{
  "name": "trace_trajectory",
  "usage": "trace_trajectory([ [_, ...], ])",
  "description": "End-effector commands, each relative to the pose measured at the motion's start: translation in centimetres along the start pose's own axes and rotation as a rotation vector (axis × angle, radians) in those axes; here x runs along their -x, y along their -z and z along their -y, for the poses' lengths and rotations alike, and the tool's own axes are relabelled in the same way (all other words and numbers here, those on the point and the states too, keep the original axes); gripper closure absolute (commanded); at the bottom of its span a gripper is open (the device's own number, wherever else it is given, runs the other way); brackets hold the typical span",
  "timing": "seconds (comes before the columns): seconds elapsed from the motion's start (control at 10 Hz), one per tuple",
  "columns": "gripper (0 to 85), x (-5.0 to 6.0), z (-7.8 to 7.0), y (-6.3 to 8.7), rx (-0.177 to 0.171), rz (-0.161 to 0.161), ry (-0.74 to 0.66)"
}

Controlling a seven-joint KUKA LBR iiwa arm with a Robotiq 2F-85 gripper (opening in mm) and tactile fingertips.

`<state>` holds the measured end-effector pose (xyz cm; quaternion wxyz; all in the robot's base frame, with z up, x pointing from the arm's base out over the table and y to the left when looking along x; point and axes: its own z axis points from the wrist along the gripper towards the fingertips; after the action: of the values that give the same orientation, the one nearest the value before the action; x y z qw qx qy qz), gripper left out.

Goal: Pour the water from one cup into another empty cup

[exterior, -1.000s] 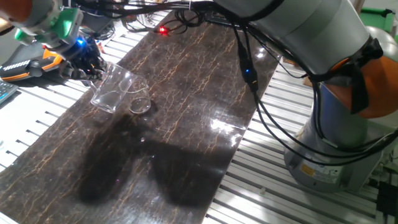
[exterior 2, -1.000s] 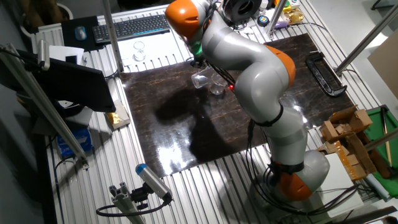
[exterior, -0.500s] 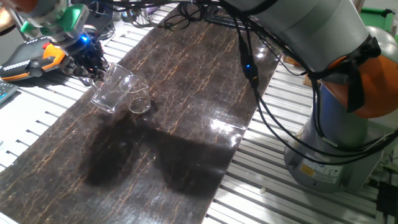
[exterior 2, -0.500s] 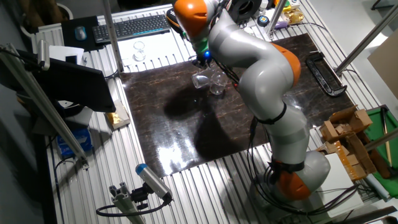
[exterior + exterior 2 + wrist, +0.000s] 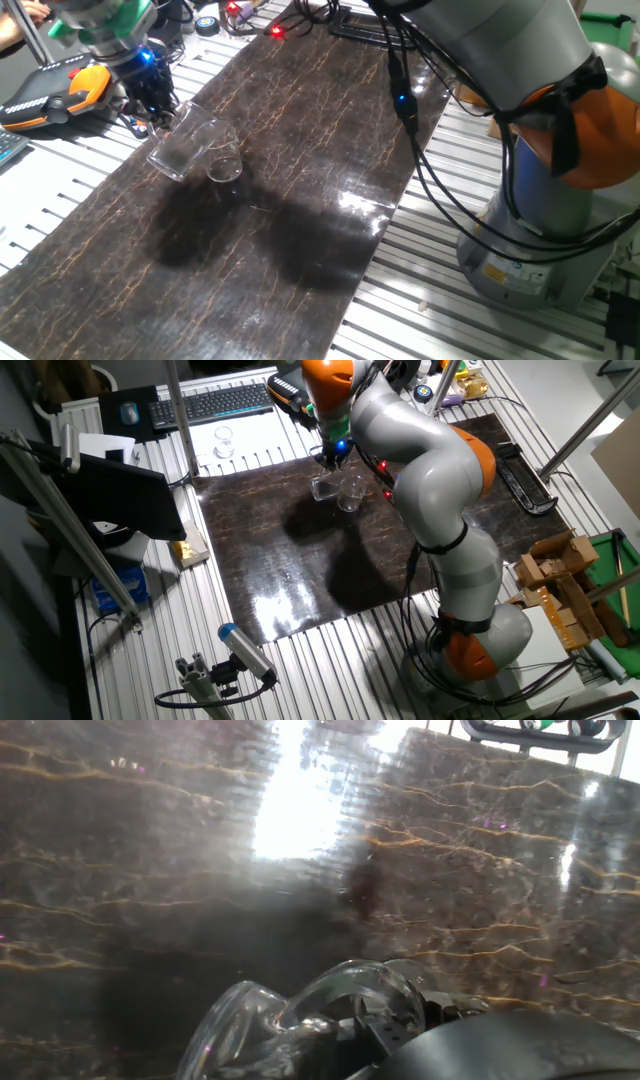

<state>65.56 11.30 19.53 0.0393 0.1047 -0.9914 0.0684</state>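
- Pouring looks like the step in hand; the gripper [image 5: 155, 108] holds the tumbler [image 5: 185, 145] tipped well over on its side, mouth angled down toward the cup [image 5: 225, 167]
- fingers look pinched on the tumbler's handle in one fixed view, base away from the cup, rim by the cup's top; from the other fixed view the gripper [image 5: 333, 458] sits right above both glasses [image 5: 337, 490], too small there to sort out more
- cup stands upright on the dark mat [image 5: 300, 200] just beyond the tumbler's low rim, touching or nearly so; can't tell which
- hand view shows two clear rims [image 5: 350, 1005] overlapping right under the hand, so the mouth seems lined up over the cup; glare hides the rest
- water itself I can't make out in either glass, so no idea how much has gone across
- my guess for the next move: hold the tilt steady until the tumbler drains, keep its rim over the cup's wide mouth; then roll it back upright and set it down beside the cup without knocking that thin cup over
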Motion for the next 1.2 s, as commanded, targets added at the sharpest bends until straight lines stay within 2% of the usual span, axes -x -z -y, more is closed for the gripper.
trace_trajectory([
  [0.0,84.3,0.0,0.0,-0.1,0.014,-0.003,-0.004],
  [0.1,84.3,0.1,0.1,-0.1,0.031,-0.004,-0.007],
  [0.3,84.3,0.1,0.2,-0.2,0.041,-0.006,-0.006],
  [0.6,84.3,0.2,0.6,-0.2,0.066,0.014,-0.008],
  [1.1,84.3,0.0,1.2,-0.6,0.130,0.048,-0.041],
])
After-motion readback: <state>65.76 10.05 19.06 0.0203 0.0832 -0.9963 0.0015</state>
